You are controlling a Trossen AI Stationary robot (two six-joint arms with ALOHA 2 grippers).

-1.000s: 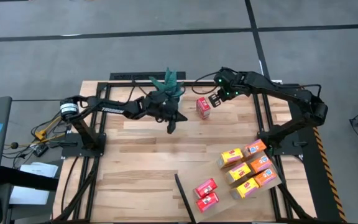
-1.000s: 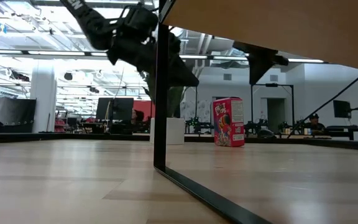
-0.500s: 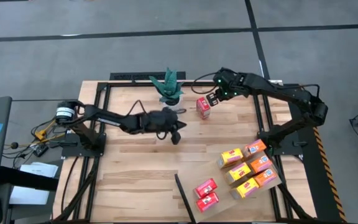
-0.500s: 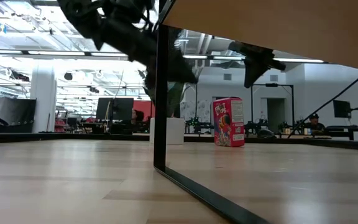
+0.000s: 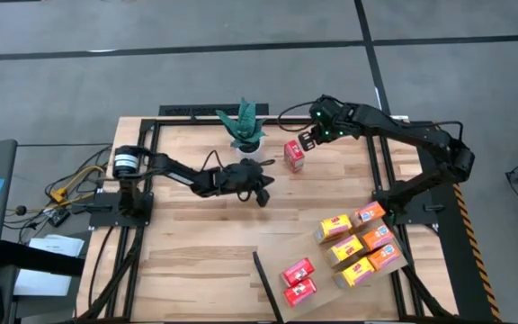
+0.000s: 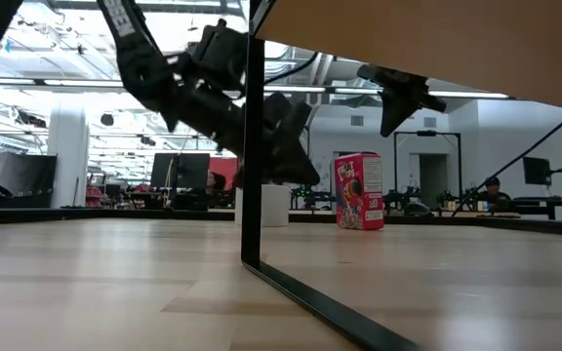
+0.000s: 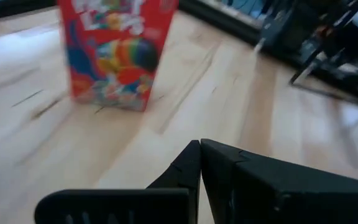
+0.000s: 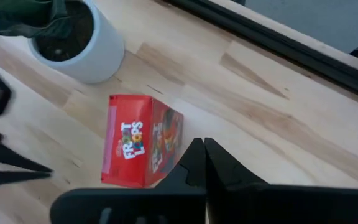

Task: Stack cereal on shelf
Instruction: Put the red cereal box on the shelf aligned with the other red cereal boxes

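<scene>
A: Start big. What's on the counter?

B: The shelf shows in the low view, a pale board overhead with a dark upright edge, and the high view shows cereal boxes on it. On the shelf, a cluster of cereal boxes lies well away from both sets of jaws, orange and yellow ones with two red ones beside them. One red cereal box stands upright alone on the planks, with a potted plant near it.

A: And the arms?

B: The right gripper hangs just above and beside the red box; its wrist view looks down on the box top with its jaws pressed together, holding nothing. The left gripper sits low over the counter, a little apart from the same box, jaws also closed and empty, pointing toward the box front.

A: So which step is this?

B: I'd judge it's the approach to that lone box; nothing is grasped. Most of the job looks done, since every other box I can see is on the shelf.

A: Next move?

B: One set of jaws needs to open wider than the box's narrow side, then descend around it without tipping it. Both arms crowd the same box, so one should yield.

A: Any containers?

B: Only the white pot, holding soil and the plant.
</scene>
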